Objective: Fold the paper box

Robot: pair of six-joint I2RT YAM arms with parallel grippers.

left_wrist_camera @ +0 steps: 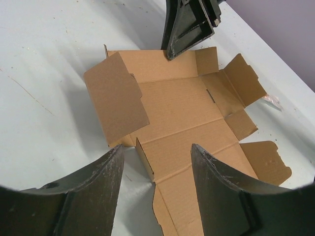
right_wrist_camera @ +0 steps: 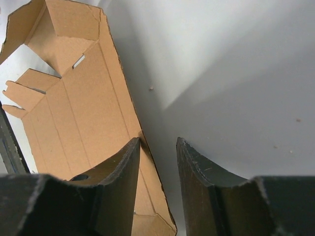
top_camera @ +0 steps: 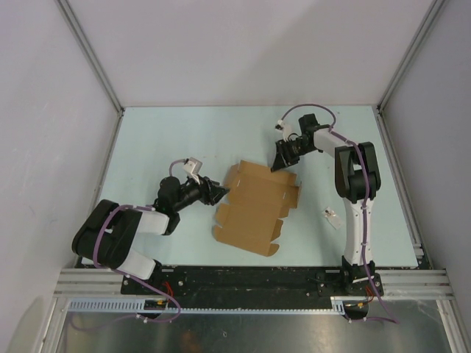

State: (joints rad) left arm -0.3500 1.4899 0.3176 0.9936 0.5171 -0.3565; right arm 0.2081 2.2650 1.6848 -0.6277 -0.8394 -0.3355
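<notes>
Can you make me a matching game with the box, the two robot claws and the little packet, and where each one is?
Things:
1. paper box
2. left gripper
3. right gripper
4. small packet

Places:
A. at the box's far edge
B. beside the right arm, apart from the box
C. opened out in the middle of the table
D. at the box's left side

Pairs: 1-C, 2-D, 3-A, 4-B

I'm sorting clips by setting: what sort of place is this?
Probably a robotics lab test cell: a pale table enclosed by plain white panels on aluminium posts, with two robot arms bolted at its near edge and an unfolded cardboard box between them.
</notes>
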